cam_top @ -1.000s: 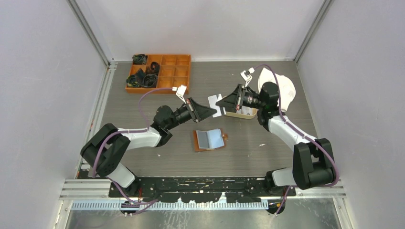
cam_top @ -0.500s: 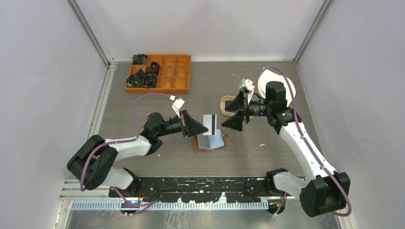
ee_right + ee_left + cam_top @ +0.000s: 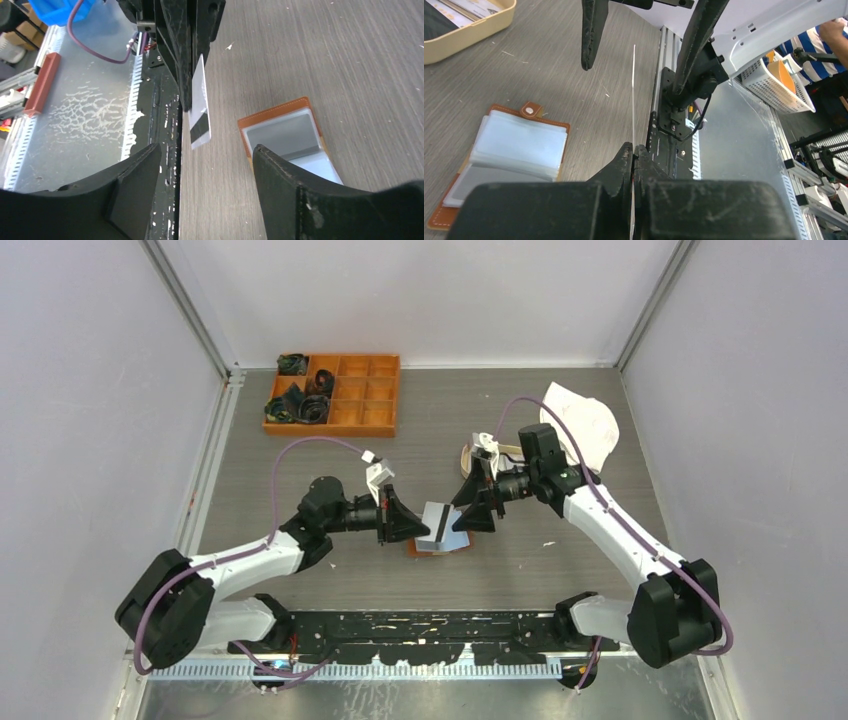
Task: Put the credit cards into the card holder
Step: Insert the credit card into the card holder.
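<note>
**Presently Noted: One Card Clamped by the Left Arm at the Open Card Holder**

Near the middle of the grey wood-grain table [image 3: 520, 580], the small brown leather card holder [image 3: 514, 150] lay opened flat. Its clear plastic sleeves faced up, and a tab bearing a small light stud [image 3: 529, 108] projected from one edge.

The left gripper [image 3: 412, 525] had its jaws pressed tight on a thin white plastic card with a black stripe [image 3: 200, 110]. It gripped the card by one end, so that the card was held roughly flat and was raised off the table. From above, the card overlapped the card holder. In the right wrist view it hung just beside the holder's brown border. Contact between the two could not be confirmed.

The right gripper [image 3: 207, 165] faced the left one with its jaws spread wide. One finger stood on each side of the card's free end, with a gap visible on both sides. It gripped nothing.

An oval tan tray [image 3: 469, 37] sat near the card holder, toward the far side of the table. It contained flat pale and dark pieces, and from above it was largely hidden by the right arm.

An orange compartment box [image 3: 360, 390] stood well apart at the far left, with black items in its left compartments. A crumpled white cloth [image 3: 590, 420] lay at the far right.
</note>
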`<act>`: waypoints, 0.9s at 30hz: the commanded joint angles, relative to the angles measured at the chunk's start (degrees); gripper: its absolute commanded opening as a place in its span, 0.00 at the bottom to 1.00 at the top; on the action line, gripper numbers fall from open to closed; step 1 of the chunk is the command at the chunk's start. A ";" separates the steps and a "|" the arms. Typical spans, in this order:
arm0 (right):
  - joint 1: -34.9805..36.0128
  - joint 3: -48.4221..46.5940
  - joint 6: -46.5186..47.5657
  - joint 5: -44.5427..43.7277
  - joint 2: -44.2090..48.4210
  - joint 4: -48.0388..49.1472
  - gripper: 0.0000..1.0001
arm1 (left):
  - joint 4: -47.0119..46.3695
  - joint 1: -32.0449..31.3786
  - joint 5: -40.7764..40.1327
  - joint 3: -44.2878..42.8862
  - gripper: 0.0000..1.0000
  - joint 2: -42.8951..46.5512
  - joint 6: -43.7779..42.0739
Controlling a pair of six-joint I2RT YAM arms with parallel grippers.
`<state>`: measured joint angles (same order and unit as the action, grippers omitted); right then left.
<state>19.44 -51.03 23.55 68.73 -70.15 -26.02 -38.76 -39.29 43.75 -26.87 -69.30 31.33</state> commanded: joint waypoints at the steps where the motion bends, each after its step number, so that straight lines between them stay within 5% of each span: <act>1: 1.85 1.27 -8.38 0.68 -0.16 10.06 0.70 | 1.26 -1.89 0.75 -3.17 0.00 -0.52 -3.76; 12: 2.77 0.24 -8.05 2.67 -0.60 8.16 0.28 | 1.36 -3.60 0.12 -4.62 0.00 -2.79 -4.35; 20: 2.77 -1.59 -2.96 3.21 -1.57 2.08 0.23 | 0.93 -3.52 -1.24 -3.59 0.00 -2.20 -4.35; 25: 2.78 -2.42 -3.04 3.12 -1.57 1.19 0.01 | 0.34 -3.52 -2.68 -3.40 0.01 -2.43 -3.51; 27: 2.68 -2.86 -3.65 0.93 -1.61 0.74 0.01 | 1.63 -3.50 -5.79 -3.11 0.17 -1.89 -2.53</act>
<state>22.00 -50.57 19.38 70.52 -72.03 -24.49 -35.97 -42.70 42.11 -29.23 -72.23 28.05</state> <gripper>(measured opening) 0.034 0.040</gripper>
